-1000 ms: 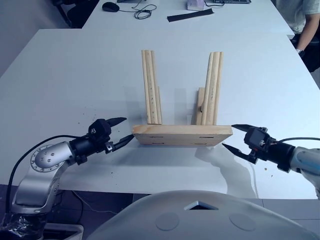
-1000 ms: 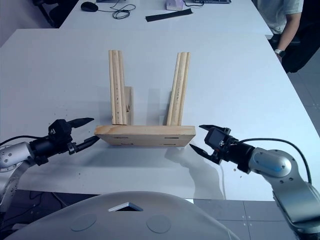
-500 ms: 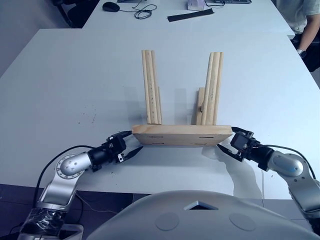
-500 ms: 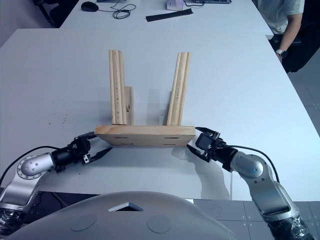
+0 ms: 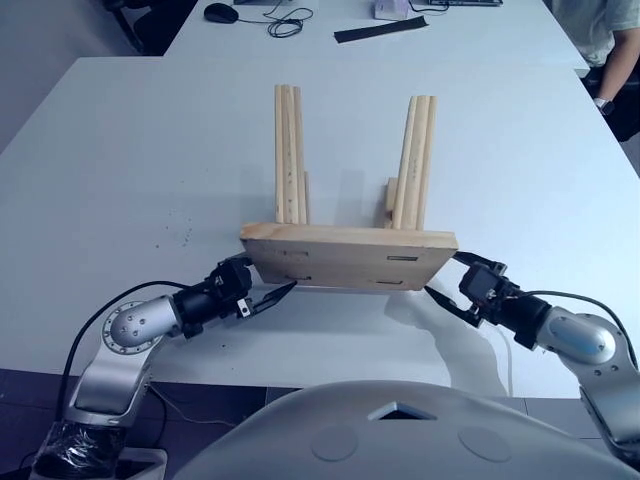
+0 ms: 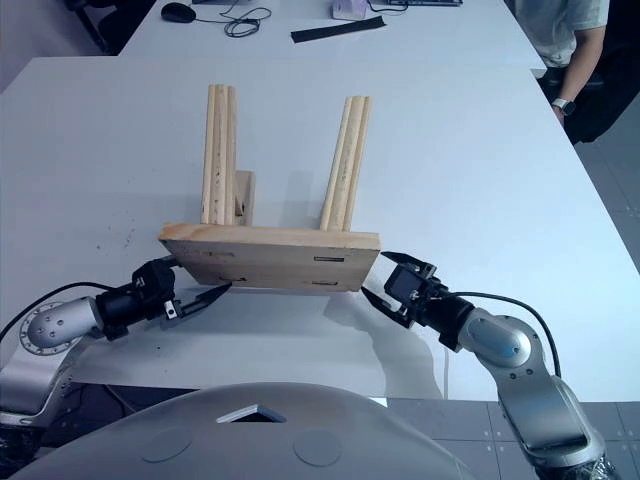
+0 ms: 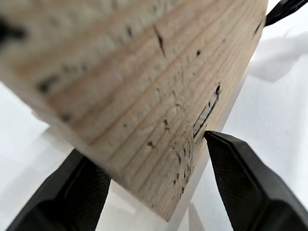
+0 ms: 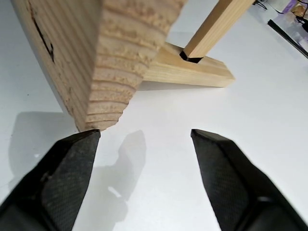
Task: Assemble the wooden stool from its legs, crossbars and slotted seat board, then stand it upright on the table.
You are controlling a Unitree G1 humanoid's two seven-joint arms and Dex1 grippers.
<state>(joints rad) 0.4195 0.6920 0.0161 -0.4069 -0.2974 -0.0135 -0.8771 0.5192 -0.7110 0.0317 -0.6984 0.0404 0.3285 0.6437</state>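
The pale wooden stool (image 5: 345, 200) lies in the centre of the frame on the white table (image 5: 130, 150), with its legs pointing toward the top of the frame.

1. Stool position. The rectangular slotted seat board (image 5: 350, 258) is at the bottom of the stool and leans so that its slotted face shows. A shadow falls on the table below its lower edge; it cannot be told whether that edge touches the table. The left pair of round legs (image 5: 288, 155) and the right pair of round legs (image 5: 417, 160) run up from the board. A short flat crossbar (image 8: 192, 72) lies on the table surface, with one leg seated in it.

2. Left gripper (image 5: 268, 290). It is at the board's lower left corner. Its black fingers (image 7: 240, 183) sit on both sides of the board's thickness and pinch the wood, with one tip beside a slot.

3. Right gripper (image 5: 445, 276). It is at the board's right end. Its fingers (image 8: 67, 178) are spread wide, with bare table between them, and the board's end grain sits just above one tip.

4. Clearance. Broad bare surface extends left and right of the stool. The table's near edge runs just below both grippers. Dark specks (image 5: 180, 235) mark the surface at centre left. Beyond the far edge, at the top of the frame, a second table carries a black computer mouse (image 5: 221, 13), a coiled black cable (image 5: 285, 24) and a flat black strip (image 5: 380, 30).
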